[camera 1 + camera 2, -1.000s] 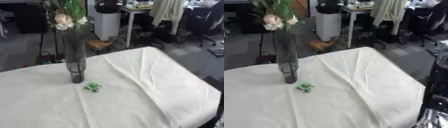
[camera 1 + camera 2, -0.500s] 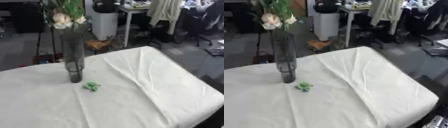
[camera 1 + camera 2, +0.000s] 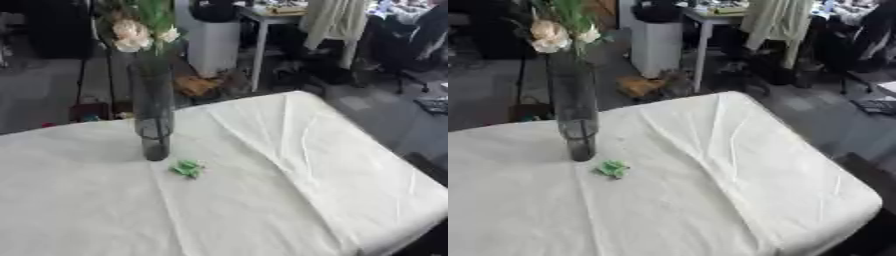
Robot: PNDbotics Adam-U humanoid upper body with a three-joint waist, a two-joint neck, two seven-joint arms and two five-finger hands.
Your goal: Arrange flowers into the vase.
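A tall dark glass vase (image 3: 154, 107) stands upright on the white tablecloth (image 3: 289, 170), left of centre. Pale cream flowers (image 3: 131, 35) with green leaves (image 3: 156, 12) stick out of its top. A small green scrap (image 3: 187, 168), like a loose leaf, lies on the cloth just right of the vase's foot. Neither of my hands shows in either view.
The table's right corner (image 3: 866, 200) drops off to a dark floor. Behind the table stand a white bin (image 3: 213, 42), a desk (image 3: 276, 15) with hanging clothes, and office chairs (image 3: 416, 35). Creases run along the cloth to the right of the vase.
The dark arm part at the lower right edge a second ago has left the picture. The camera has shifted slightly; vase and green scrap stay put.
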